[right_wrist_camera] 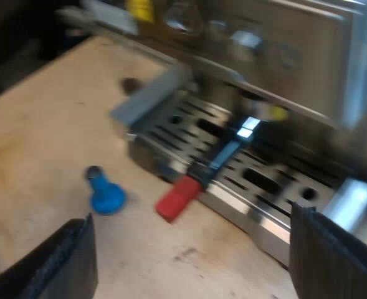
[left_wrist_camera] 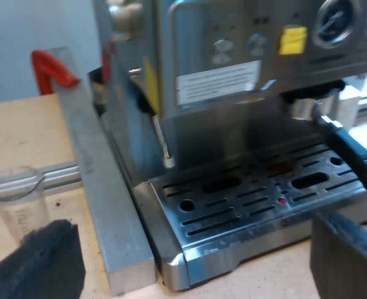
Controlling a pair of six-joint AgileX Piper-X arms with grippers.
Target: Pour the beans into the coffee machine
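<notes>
Left gripper (left_wrist_camera: 192,249): spread wide, empty, facing the espresso machine (left_wrist_camera: 245,81); measuring glass (left_wrist_camera: 15,202) upright just beside one finger, ungrasped. Right gripper (right_wrist_camera: 189,249): likewise spread, empty. Pouring apparently not begun; grasp, lift and tip are all left to do.

This looks like a workshop or lab bench, not a home kitchen. The espresso machine (left_wrist_camera: 245,93) stands on a bare wooden tabletop (left_wrist_camera: 21,131). A plain metal bar (left_wrist_camera: 102,187) hems it in, running away from between the left gripper's (left_wrist_camera: 192,255) fingers (left_wrist_camera: 40,261). A red clamp-like piece (left_wrist_camera: 49,65) sits at the bar's far end, and a metal rail (left_wrist_camera: 61,174) meets the bar beyond the fingers.
</notes>
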